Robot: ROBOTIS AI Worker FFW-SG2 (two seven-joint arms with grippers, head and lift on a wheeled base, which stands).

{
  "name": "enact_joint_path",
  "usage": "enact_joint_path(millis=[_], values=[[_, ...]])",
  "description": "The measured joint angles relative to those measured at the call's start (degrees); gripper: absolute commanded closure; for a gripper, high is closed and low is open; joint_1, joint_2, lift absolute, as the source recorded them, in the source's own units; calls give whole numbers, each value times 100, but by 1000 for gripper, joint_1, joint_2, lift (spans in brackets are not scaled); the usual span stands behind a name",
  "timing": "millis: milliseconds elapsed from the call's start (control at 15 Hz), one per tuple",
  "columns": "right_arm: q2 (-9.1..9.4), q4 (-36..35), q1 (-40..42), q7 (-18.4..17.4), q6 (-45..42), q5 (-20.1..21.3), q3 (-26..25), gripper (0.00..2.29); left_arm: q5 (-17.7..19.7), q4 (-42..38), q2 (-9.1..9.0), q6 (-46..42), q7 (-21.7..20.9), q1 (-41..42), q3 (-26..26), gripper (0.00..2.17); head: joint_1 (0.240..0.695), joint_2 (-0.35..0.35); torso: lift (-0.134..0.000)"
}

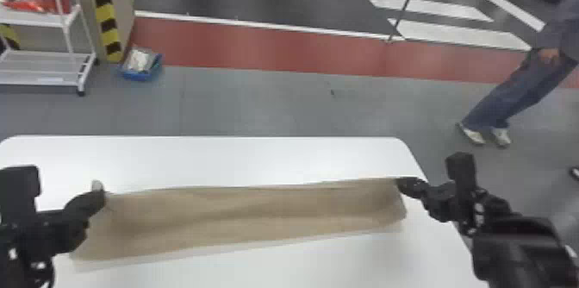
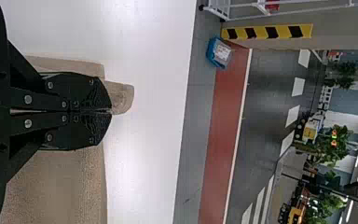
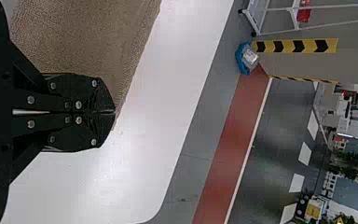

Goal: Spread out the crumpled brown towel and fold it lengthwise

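The brown towel (image 1: 241, 214) stretches as a long strip across the white table, between the two grippers. At its far left corner is my left gripper (image 1: 101, 198), with a small tip of cloth poking out past the fingers. My right gripper (image 1: 400, 183) holds the far right corner. In the left wrist view the left gripper (image 2: 111, 111) is closed on the towel (image 2: 60, 186), whose tip sticks out beyond it. In the right wrist view the right gripper (image 3: 114, 112) is closed at the corner of the towel (image 3: 84, 42).
The white table (image 1: 207, 160) has rounded far corners, and its right edge runs beneath the right arm. On the floor beyond stand a white rack (image 1: 47, 56) and a blue bin (image 1: 140, 73) at the left.
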Motion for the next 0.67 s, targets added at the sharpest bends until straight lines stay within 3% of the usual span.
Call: enact_joint_path(millis=[533, 667], values=[[18, 163, -65, -641, -8, 129, 137, 1592, -174, 522, 0, -151, 170, -360, -257, 1605, 695, -279, 0], [9, 388, -169, -817, -88, 171, 252, 1450, -180, 687, 0, -286, 175, -435, -304, 1447, 695, -275, 0]])
